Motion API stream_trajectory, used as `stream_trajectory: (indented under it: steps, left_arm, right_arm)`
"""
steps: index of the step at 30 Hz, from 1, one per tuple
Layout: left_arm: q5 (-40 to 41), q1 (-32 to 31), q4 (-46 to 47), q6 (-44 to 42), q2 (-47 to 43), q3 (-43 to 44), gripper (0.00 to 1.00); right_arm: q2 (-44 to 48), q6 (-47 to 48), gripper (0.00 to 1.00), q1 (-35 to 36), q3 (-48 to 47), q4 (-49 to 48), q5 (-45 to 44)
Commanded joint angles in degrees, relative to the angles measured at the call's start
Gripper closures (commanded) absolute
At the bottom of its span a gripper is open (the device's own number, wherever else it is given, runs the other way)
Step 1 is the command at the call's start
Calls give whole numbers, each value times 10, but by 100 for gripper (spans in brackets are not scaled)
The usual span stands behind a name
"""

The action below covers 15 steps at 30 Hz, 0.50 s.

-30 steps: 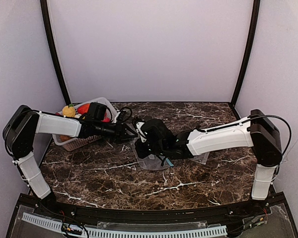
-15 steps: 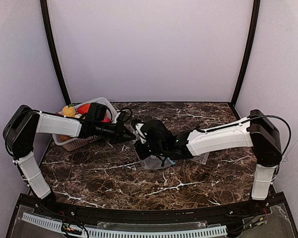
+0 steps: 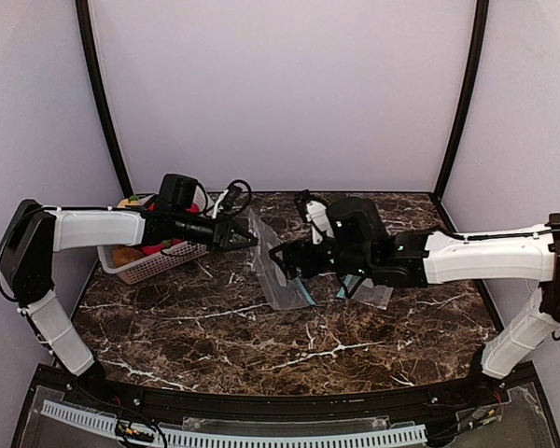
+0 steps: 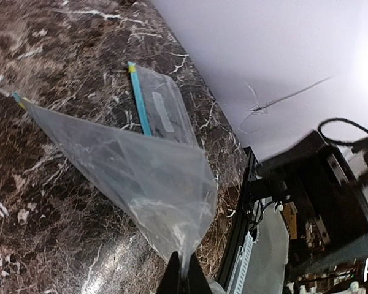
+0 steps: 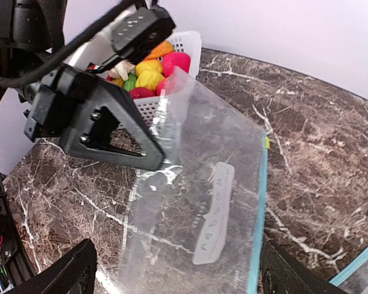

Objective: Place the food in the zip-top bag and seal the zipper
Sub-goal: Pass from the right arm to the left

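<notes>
**Left claw** [image 3: 245, 239]: clamped on one corner of the clear, crinkled zip-top bag [image 5: 202, 184], holding that end raised. The bag's teal zipper [image 5: 259, 214] end rests on the dark, white-veined marble surface [image 3: 215, 327]. **Right claw** [image 3: 282, 259]: spread wide just beside the bag, gripping nothing. Rounded, glossy food [image 5: 150, 70] lies in the white lattice basket [image 5: 189, 41] behind the left claw.

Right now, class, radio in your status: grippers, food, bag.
Left gripper shut on bag corner, that end raised. Right gripper open, holding nothing. Food in basket. Second bag alongside.
</notes>
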<state>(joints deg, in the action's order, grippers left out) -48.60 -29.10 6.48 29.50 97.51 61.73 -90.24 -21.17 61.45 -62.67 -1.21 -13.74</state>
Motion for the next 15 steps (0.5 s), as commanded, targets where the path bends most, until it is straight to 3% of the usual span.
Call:
stream_trajectory:
  steps: [1, 7, 15]
  left_arm:
    - [-62, 0, -50, -116, -74, 41, 99]
    - [-178, -1, -58, -180, -131, 50, 99]
    - [-265, -6, -44, -196, -199, 39, 99]
  right_arm:
    - [71, -40, 7, -61, 61, -37, 85]
    - [124, -61, 4, -148, 120, -92, 251]
    - [127, -118, 4, -227, 183, -243, 492]
